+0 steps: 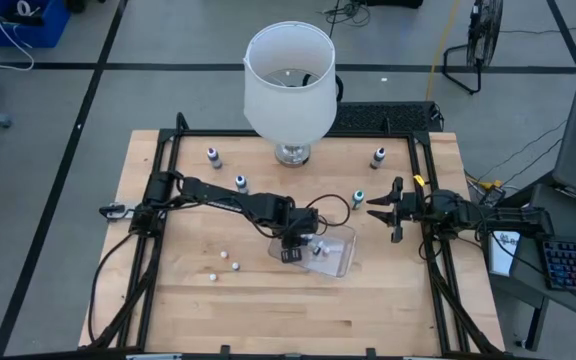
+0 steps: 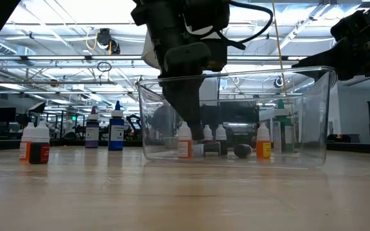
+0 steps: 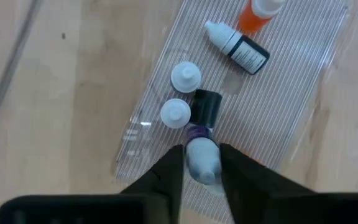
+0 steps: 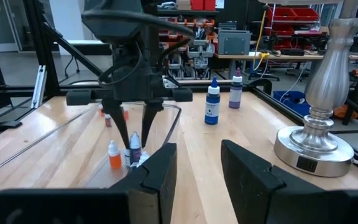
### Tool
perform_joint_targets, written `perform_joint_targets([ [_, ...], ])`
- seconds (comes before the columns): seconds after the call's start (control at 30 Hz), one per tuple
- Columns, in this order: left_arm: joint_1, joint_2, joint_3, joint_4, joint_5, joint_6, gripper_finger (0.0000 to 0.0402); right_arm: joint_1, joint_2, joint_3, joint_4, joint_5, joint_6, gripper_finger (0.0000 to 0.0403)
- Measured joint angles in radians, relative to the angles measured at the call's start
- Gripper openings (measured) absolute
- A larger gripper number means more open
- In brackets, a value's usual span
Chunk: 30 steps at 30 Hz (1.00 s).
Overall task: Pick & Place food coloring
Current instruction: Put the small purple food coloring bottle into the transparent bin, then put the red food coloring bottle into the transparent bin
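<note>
A clear plastic tub (image 1: 338, 262) sits mid-table. Inside it stand two white-capped food coloring bottles (image 3: 185, 76) and an orange one (image 3: 257, 15), and a black-labelled one (image 3: 238, 48) lies on its side. My left gripper (image 3: 202, 165) reaches down into the tub, partly open around a purple food coloring bottle (image 3: 199, 149). More bottles stand loose on the table (image 1: 240, 183), (image 1: 358, 199). My right gripper (image 4: 199, 168) waits open at the table's right edge (image 1: 383, 210), level, with nothing between its fingers. My left gripper has the purple bottle's pale cap end (image 3: 201, 167) between its two fingers, one on each side. The fingers come from above, slanting steeply down into the tub. The bottle lies on its side with its purple body (image 4: 135, 148) low among the other bottles in the tub.
A big white lampshade on a metal base (image 1: 288, 85) stands at the far middle. Bottles stand near the far corners (image 1: 214, 156), (image 1: 379, 157), and small ones (image 1: 224, 254) lie left of the tub. A black frame (image 1: 158, 200) rims the table.
</note>
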Motion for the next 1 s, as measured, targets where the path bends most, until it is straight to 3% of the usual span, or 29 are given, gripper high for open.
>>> perform_joint_targets([
  [0.13, -0.001, 0.000, 0.000, 0.001, 0.000, -0.008, 0.0167, 0.000, 0.000, 0.000, 0.000, 0.000, 0.000, 0.0114],
  [0.27, -0.001, 0.000, 0.001, 0.002, 0.000, -0.022, 0.0186, 0.000, 0.000, 0.000, 0.000, 0.000, 0.000, 0.0114],
  [0.57, -0.001, -0.027, 0.002, 0.006, -0.001, -0.023, 0.0173, 0.000, 0.000, 0.000, 0.000, 0.000, 0.000, 0.0114],
  [0.8, -0.004, -0.173, 0.004, -0.024, -0.001, -0.051, 0.0159, 0.000, 0.000, 0.000, -0.001, 0.000, 0.000, 0.0114],
  [1.0, -0.055, -0.305, -0.002, -0.267, -0.032, -0.166, 0.0158, 0.000, 0.000, 0.000, 0.000, 0.000, 0.000, 0.0114],
])
